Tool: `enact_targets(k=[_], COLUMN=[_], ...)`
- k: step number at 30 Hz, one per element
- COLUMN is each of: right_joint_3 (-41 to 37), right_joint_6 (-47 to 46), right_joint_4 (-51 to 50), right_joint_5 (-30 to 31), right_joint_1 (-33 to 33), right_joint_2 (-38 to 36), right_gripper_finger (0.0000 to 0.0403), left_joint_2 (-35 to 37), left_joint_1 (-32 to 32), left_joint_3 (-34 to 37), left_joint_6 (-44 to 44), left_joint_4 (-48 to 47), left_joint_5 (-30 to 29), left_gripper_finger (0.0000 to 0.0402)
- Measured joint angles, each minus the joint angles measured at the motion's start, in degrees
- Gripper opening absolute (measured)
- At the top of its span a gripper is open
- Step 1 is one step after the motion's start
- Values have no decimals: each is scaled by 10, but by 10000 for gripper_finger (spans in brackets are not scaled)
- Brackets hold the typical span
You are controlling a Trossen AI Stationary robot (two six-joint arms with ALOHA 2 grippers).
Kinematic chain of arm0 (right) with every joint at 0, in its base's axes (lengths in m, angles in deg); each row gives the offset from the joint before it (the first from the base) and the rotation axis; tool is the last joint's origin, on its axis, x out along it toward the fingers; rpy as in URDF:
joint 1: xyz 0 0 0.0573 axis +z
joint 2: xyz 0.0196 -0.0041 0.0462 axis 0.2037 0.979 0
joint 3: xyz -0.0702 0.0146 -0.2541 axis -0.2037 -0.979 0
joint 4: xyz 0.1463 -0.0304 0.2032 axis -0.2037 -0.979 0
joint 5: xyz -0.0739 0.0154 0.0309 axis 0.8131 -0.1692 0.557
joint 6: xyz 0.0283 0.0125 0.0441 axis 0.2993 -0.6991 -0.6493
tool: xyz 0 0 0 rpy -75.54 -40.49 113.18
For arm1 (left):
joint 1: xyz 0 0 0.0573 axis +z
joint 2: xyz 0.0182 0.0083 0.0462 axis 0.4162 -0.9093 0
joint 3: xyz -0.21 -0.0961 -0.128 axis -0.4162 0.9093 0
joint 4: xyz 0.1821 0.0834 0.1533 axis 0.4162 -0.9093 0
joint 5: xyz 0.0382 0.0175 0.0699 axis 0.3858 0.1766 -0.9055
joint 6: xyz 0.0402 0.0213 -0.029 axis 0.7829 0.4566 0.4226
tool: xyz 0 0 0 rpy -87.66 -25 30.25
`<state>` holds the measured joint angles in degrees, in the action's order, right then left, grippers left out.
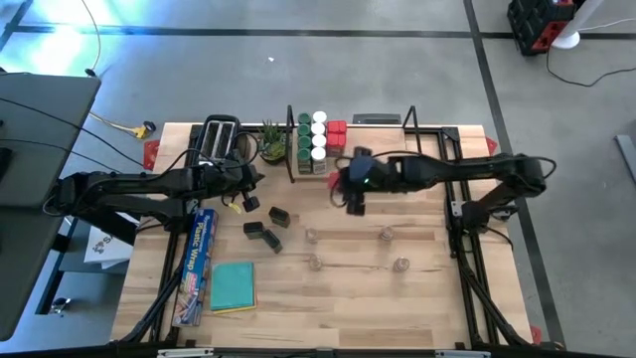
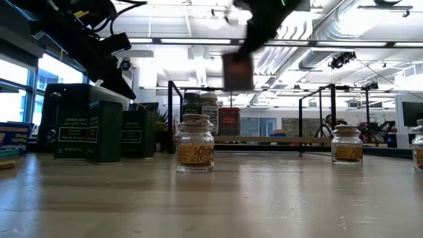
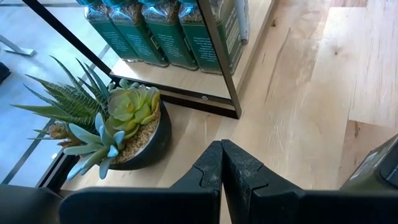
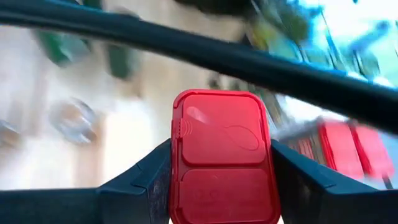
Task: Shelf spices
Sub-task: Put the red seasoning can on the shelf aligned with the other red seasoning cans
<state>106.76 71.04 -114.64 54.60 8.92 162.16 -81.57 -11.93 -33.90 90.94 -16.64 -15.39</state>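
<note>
My right gripper (image 1: 354, 199) hangs over the table just near of the shelf (image 1: 437, 134), shut on a red spice tin (image 4: 221, 143). The tin also shows, blurred, high in the low view (image 2: 238, 71). On the shelf's left end stand green-lidded jars (image 1: 304, 137), white-lidded jars (image 1: 319, 134) and red tins (image 1: 337, 130). Dark tins (image 1: 268, 229) and small clear jars (image 1: 386, 235) stand on the table. My left gripper (image 3: 222, 168) is shut on nothing and waits by the potted plant (image 3: 118, 124). My right gripper pinches the red tin between its two fingers (image 4: 143, 180), one on each of the tin's broad sides (image 4: 177, 186). The tin's red lid faces the wrist camera. The fingers slant down from the table's right side. The tin hangs clear of the table.
A black toaster (image 1: 221, 134) stands at the far left. A plastic-wrap box (image 1: 199, 261) and a teal pad (image 1: 234, 286) lie near left. The shelf's black frame post (image 3: 217, 62) stands right before my left gripper. Bare wood lies along the near edge.
</note>
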Motion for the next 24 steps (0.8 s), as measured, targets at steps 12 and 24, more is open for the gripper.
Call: enact_targets(k=[12, 24], right_joint_3=[-140, -113], right_joint_6=[37, 70], right_joint_4=[224, 238], right_joint_5=[-131, -147], right_joint_1=[-180, -202], right_joint_2=[37, 93], right_gripper_finger=[202, 272], left_joint_2=[0, 0], left_joint_1=[0, 0], left_joint_3=[0, 0], left_joint_6=[3, -5], left_joint_4=[0, 1], left_joint_5=[4, 9], left_gripper_finger=[0, 0])
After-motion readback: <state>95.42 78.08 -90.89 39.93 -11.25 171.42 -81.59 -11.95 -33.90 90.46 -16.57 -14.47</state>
